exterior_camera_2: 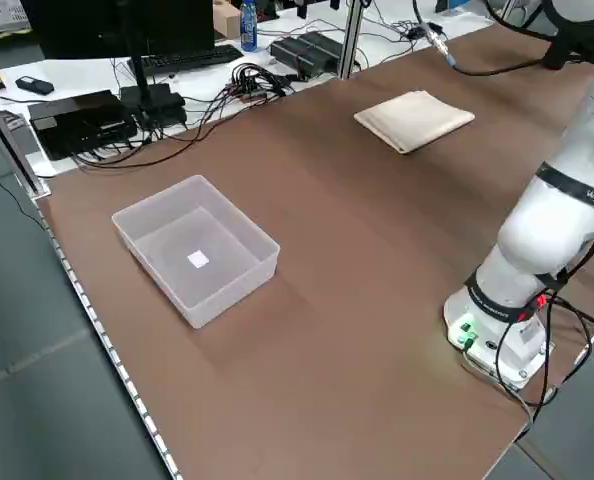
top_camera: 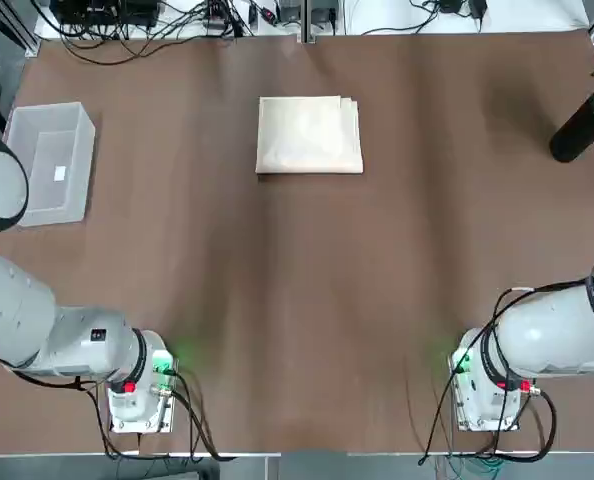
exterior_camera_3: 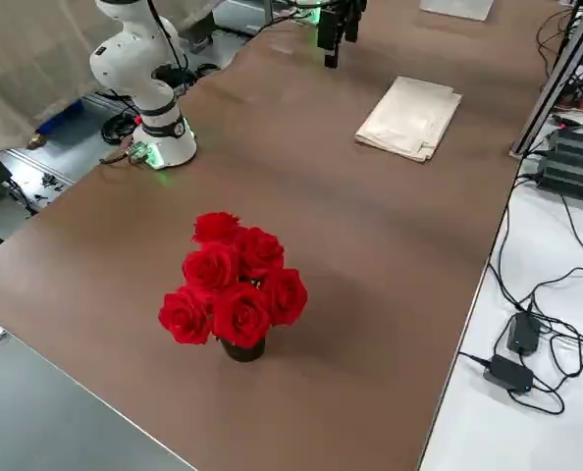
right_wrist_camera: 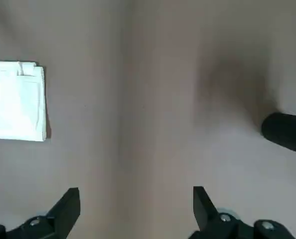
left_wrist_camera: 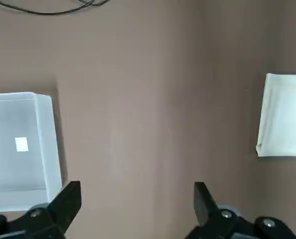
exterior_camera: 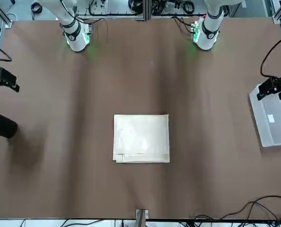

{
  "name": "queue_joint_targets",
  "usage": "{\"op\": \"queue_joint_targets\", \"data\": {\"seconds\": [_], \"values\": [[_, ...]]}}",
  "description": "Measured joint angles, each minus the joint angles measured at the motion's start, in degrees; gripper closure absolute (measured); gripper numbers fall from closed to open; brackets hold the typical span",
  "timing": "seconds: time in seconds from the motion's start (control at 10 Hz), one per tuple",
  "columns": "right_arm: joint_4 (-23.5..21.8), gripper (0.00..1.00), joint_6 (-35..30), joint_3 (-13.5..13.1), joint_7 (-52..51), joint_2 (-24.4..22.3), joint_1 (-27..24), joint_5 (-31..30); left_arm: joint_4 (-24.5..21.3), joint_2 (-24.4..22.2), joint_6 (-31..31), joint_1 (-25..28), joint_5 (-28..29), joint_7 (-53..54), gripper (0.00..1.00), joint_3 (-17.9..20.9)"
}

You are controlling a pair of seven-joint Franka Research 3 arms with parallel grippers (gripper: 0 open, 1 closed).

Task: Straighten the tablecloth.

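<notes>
Your tablecloth (top_camera: 309, 135) lies folded into a neat rectangle toward 12 o'clock on the brown surface (top_camera: 307, 300), well apart from both arms, its layered edges stacked along one side. The left tool (left_wrist_camera: 137, 199) hangs high near the bin with its fingers spread wide and nothing between them; the right tool (right_wrist_camera: 136, 201) is likewise wide open and empty, out toward 3 o'clock. To start well, bring each tool down on a separate corner of the top layer only, pinch thin, then draw the corners apart evenly so the fabric opens flat without bunching. The clear plastic bin (top_camera: 49, 160) at 10 o'clock holds only a small white label or slip (top_camera: 59, 174). The pot of red roses (exterior_camera_3: 235, 285) stands at 2 o'clock.
</notes>
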Motion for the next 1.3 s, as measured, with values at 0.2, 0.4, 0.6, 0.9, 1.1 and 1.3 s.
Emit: {"op": "queue_joint_targets", "data": {"seconds": [0.2, 0.4, 0.6, 0.9, 1.1, 1.3], "values": [[0.02, 0.00, 3.11, 0.14, 2.18, 2.16, 2.19, 0.02, 0.00, 0.01, 0.00, -0.21, 0.00, 0.00, 0.00, -0.56], [1.71, 0.00, 8.10, 0.34, 7.62, 8.33, 5.41, 0.64, -0.07, 0.72, 0.40, -0.03, 0.00, 0.00, 0.00, -0.55], [2.78, 0.00, 14.88, 0.51, 16.62, 14.58, 9.06, 1.72, -0.18, 3.63, 5.53, -0.25, -1.26, 0.00, 0.00, -0.76], [3.42, 0.00, 24.30, 0.66, 33.50, 22.55, 14.74, 3.68, -0.24, 9.74, 11.55, -0.41, -2.05, -0.01, 0.00, -3.78], [3.57, 0.00, 31.48, 0.73, 42.42, 27.24, 18.76, 4.08, -0.24, 12.88, 14.52, -1.35, -2.09, -0.26, 0.00, -5.74], [3.65, 0.00, 38.98, 0.70, 46.29, 31.84, 20.81, 4.09, -0.25, 16.05, 19.05, -2.26, -2.19, -0.51, 0.00, -7.10]]}}
